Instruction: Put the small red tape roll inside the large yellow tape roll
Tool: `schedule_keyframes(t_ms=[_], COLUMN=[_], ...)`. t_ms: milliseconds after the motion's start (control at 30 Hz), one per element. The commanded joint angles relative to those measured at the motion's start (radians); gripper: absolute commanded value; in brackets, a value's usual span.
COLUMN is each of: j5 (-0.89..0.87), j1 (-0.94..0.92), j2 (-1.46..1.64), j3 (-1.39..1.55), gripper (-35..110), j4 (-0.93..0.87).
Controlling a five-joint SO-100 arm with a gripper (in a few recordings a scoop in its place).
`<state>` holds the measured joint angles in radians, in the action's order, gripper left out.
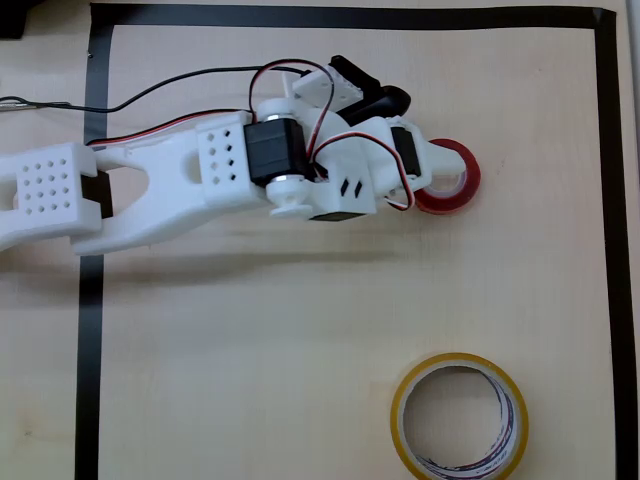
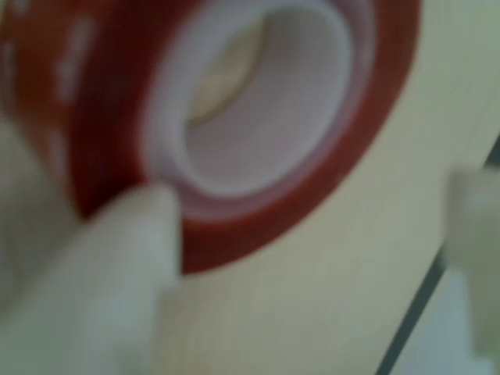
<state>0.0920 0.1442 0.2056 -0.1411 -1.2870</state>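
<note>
Gripper at the small red tape roll, large yellow tape roll lying apart.

Pale worktop [image 1: 300,350] edged with black tape border [image 1: 90,300]; white arm [image 1: 150,185] reaching from 9 o'clock toward 3 o'clock in the overhead view. Large yellow tape roll [image 1: 459,417] flat at 5 o'clock, well apart. Gripper [image 1: 440,172] over the small red tape roll [image 1: 462,190] at 2 o'clock, one finger [image 2: 133,258] touching its rim, jaws parted, firm hold impossible to confirm.
</note>
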Motion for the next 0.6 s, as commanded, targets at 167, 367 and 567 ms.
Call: schedule_keyframes(t_ms=[167,367,567], j5=[-0.003,0.000,0.000], j1=[0.017,0.015,-0.018], j2=[0.015,0.025,0.023], j3=[-0.101,-0.101,-0.101], gripper=[17,17,16], j4=[-0.127,-0.207,-0.316])
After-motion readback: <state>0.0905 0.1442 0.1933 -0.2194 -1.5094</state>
